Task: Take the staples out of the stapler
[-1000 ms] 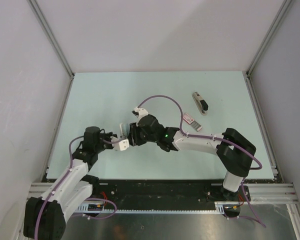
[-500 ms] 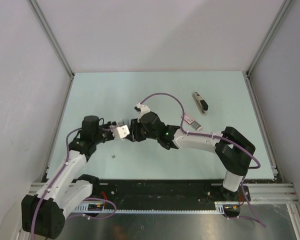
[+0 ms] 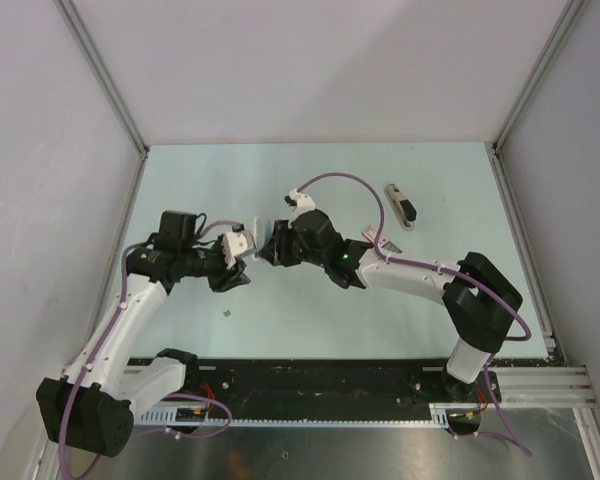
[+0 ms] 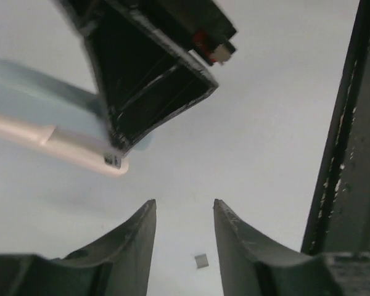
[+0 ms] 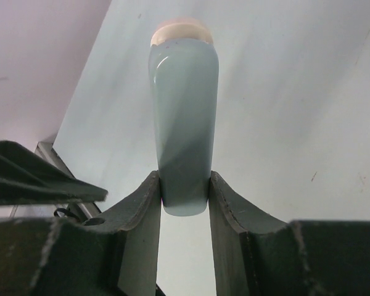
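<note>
So the right gripper [image 5: 184,179] is clamped on the stapler [image 5: 184,123], while the left gripper [image 4: 183,206] has its fingers apart with nothing between them.
The stapler is pale blue with a pinkish tip, pinched at its near end, and the two grippers sit close together facing each other over the table [image 3: 200,180]. One tiny grey staple bit [image 3: 226,317] lies loose on the table near the left arm, nothing touching it.

Staple bit [image 3: 225,316] on table [image 3: 310,180], near-left of stapler [image 5: 184,123]
</note>
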You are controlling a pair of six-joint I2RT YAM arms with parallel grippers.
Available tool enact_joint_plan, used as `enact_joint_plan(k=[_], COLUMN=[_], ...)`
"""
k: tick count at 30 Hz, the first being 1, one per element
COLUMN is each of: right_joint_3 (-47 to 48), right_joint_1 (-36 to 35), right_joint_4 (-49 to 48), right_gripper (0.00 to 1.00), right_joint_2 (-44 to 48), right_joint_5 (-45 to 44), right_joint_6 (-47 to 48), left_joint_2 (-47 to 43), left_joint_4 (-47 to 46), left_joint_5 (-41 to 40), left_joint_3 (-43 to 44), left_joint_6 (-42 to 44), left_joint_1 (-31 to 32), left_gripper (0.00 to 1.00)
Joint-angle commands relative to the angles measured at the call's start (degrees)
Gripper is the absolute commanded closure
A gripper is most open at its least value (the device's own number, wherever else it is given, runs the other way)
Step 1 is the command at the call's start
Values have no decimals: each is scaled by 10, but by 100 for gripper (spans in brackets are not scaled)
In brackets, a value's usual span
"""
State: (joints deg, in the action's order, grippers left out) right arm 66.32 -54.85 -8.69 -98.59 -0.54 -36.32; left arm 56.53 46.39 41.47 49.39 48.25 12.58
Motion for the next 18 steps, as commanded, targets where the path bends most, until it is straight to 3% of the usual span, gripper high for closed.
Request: enact_joint_plan(k=[1, 8, 18], right_joint_3=[21, 80, 366], right_joint_1=[9, -13, -79], right_joint_4=[17, 150, 395], right_gripper=[100, 100, 100], right_joint_2=[35, -40, -245], right_joint_5=[-29, -83, -143], right_joint_6=[24, 55, 106], left_joint_2=[17, 124, 142], left_joint_4=[37, 29, 3], left_joint_5=[70, 71, -17], left_joint_3=[85, 213, 230], left_joint_6=[-64, -196, -302], left_joint_1=[-60, -222, -257], left_gripper=[48, 5, 0])
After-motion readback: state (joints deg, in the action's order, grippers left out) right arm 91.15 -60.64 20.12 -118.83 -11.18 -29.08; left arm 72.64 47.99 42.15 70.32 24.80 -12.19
